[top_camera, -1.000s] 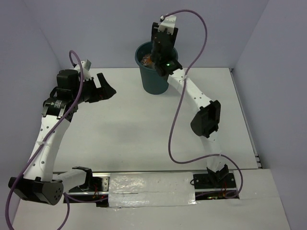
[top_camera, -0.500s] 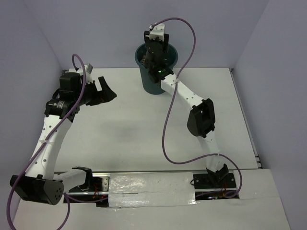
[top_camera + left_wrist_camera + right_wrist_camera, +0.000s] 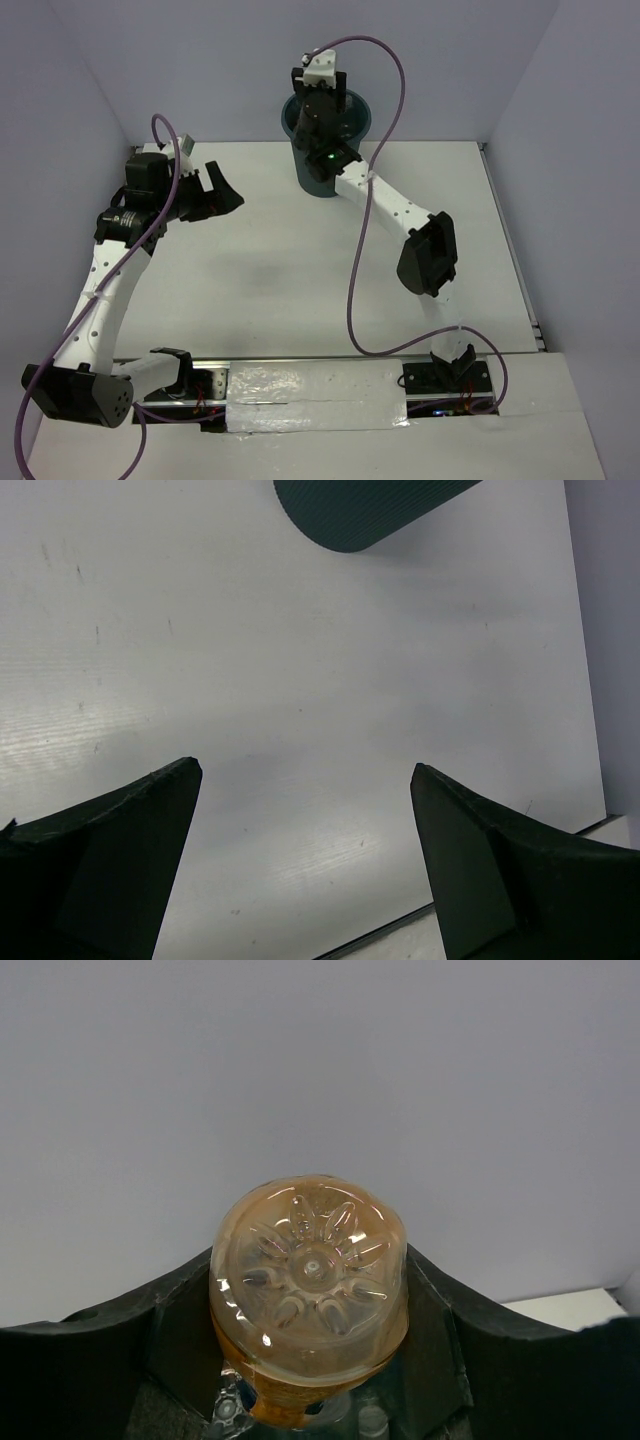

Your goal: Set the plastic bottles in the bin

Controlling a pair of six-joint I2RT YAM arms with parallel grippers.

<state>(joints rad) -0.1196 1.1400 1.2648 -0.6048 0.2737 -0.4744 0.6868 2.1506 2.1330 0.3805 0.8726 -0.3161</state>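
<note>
My right gripper (image 3: 308,122) hangs over the mouth of the dark teal bin (image 3: 312,180) at the back of the table. In the right wrist view it (image 3: 310,1260) is shut on an orange bottle (image 3: 310,1270), whose moulded base faces the camera. Parts of clear bottles (image 3: 230,1410) show just below it. My left gripper (image 3: 222,190) is open and empty, above the table to the left of the bin. In the left wrist view its jaws (image 3: 305,770) stand wide apart over bare table, with the bin's ribbed wall (image 3: 360,510) ahead.
Pale walls close the table at the back and on both sides. The white table (image 3: 300,270) runs from the bin to the arm bases. A purple cable (image 3: 365,240) loops above the right arm.
My right gripper has moved left across the bin's mouth with the orange bottle in it. The left arm has barely shifted.
</note>
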